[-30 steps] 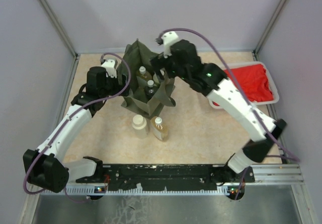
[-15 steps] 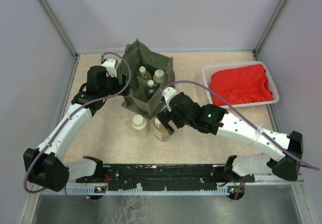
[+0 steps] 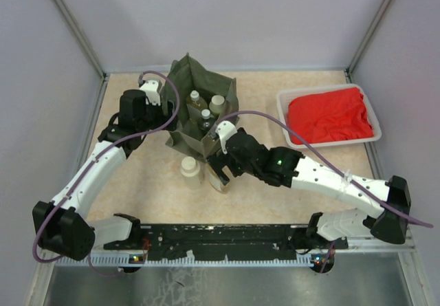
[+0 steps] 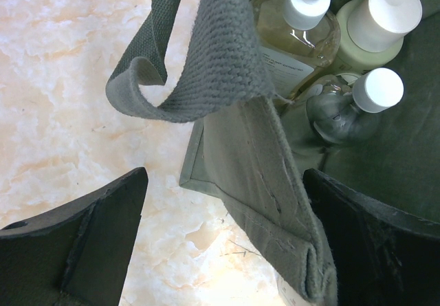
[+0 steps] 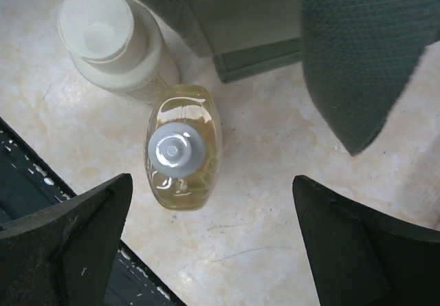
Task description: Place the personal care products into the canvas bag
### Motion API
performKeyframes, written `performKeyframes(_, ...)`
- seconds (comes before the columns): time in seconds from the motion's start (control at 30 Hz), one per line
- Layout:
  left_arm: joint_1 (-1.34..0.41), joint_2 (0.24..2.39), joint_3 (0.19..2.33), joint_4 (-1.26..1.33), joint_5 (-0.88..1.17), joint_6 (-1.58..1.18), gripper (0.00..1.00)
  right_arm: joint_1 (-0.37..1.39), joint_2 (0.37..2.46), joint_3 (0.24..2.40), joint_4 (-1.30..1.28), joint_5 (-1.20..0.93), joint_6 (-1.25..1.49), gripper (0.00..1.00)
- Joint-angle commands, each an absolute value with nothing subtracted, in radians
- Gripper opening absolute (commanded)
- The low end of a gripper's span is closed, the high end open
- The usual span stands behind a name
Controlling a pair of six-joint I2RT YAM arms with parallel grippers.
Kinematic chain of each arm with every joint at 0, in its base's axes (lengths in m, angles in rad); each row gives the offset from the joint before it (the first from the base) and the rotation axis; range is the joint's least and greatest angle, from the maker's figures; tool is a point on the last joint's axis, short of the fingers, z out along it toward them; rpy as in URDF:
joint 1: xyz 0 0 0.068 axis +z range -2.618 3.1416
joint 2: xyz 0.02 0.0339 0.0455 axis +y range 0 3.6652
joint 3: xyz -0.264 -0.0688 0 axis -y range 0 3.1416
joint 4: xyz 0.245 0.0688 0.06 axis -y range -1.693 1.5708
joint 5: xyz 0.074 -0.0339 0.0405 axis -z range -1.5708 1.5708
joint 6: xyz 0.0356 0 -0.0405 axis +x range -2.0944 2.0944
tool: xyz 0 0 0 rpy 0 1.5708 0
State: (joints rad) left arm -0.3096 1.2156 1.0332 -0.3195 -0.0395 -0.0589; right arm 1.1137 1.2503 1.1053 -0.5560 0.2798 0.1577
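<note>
Left arm: the left gripper [image 4: 223,175] sits at the left side of the canvas bag [image 3: 185,79]. Its fingers are spread wide, one on each side of the bag's left wall, and neither visibly presses the fabric. A handle [image 4: 199,58] of the bag loops over just above that wall.

Canvas bag: it stands upright and open-mouthed on the table [image 3: 137,182]. Three products stand inside it. They are a clear bottle [image 4: 295,31] with pale liquid and a white cap, a beige bottle [image 4: 375,24] with a cream cap beside it, and a silvery bottle [image 4: 350,100] nearest the bag's front wall.

In front of the bag: two products stand upright on the table outside it. A cream bottle [image 5: 113,45] is just beside the bag's front corner. An amber bottle [image 5: 182,148] with a white cap stands next to it, nearly touching.

Right arm: the right gripper [image 5: 212,179] hangs directly over the amber bottle. Its fingers are wide apart on either side and clear of the bottle.

Right of the bag, well apart: a white tray [image 3: 283,103] holds a red cloth [image 3: 330,113].
</note>
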Motion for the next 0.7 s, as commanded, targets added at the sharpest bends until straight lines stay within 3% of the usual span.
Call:
performKeyframes(0.0,-0.306,1.235,1.032,-0.345,-0.047,-0.036,1.0,1.131,1.303,1.081,-0.453,0.256,0.155,0.99)
performKeyframes(0.43,-0.306,1.224,1.005,-0.329,-0.043,-0.035,1.0,1.13,1.446,1.044,-0.285,0.257,0.13,0.96)
performKeyframes(0.57,-0.307,1.223,0.998,-0.327,-0.038,-0.038,1.0,1.13,1.498,1.061,-0.278,0.232,0.131,0.81)
performKeyframes(0.67,-0.306,1.217,0.993,-0.325,-0.04,-0.038,1.0,1.13,1.514,1.068,-0.287,0.221,0.131,0.6)
